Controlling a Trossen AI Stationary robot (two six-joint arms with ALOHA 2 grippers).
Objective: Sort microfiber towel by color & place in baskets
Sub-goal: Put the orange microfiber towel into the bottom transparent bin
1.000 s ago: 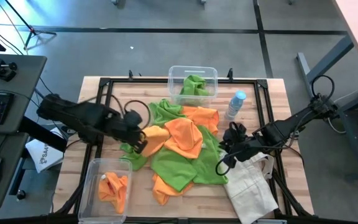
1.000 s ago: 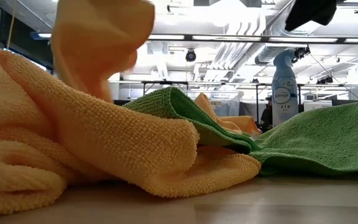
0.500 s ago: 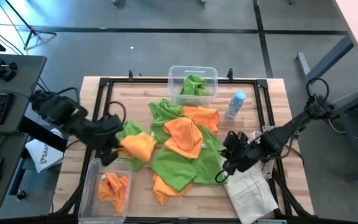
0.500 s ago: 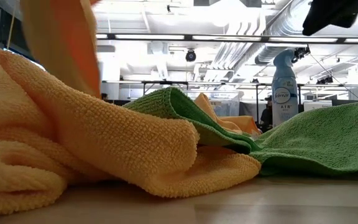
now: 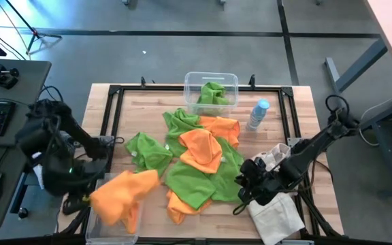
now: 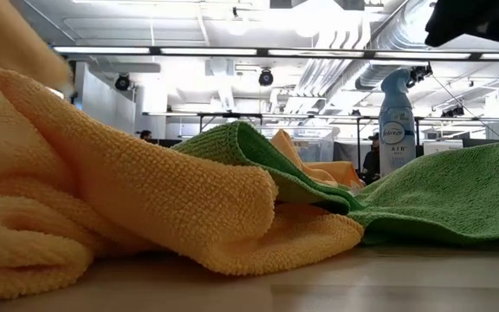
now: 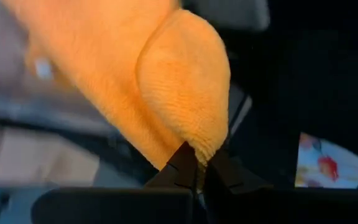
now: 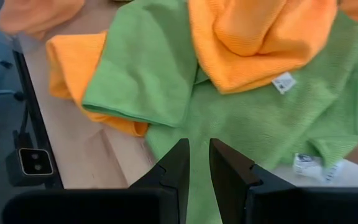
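My left gripper [image 5: 87, 199] is at the near left corner, shut on an orange microfiber towel [image 5: 119, 194] that hangs over the near left basket [image 5: 111, 233] and covers most of it. The far basket [image 5: 211, 87] holds a green towel [image 5: 213, 93]. Several green and orange towels lie heaped mid-table, a big green towel [image 5: 194, 178] with an orange towel [image 5: 201, 150] on top. My right gripper [image 8: 197, 163] hovers narrowly open above the green towel's [image 8: 241, 130] near right edge without touching it. My left gripper pinches a rounded fold of the orange towel [image 7: 194, 140] between its two fingertips [image 7: 182, 167]. The towel is lifted clear of the table and bunched, spreading away from the fingers over the near left basket.
An air-freshener spray can with a light blue top [image 5: 258, 113] stands right of the far basket. An off-white tote bag [image 5: 275, 212] lies at the near right corner beside my right gripper. A black frame [image 5: 114, 116] runs around the tabletop. Bare wood shows at far left.
My left gripper has swung from the pile toward the table's near left corner, carrying the orange towel off the heap to a spot over the near left basket. That uncovered a green towel at the pile's left. My right gripper has moved toward the near edge.
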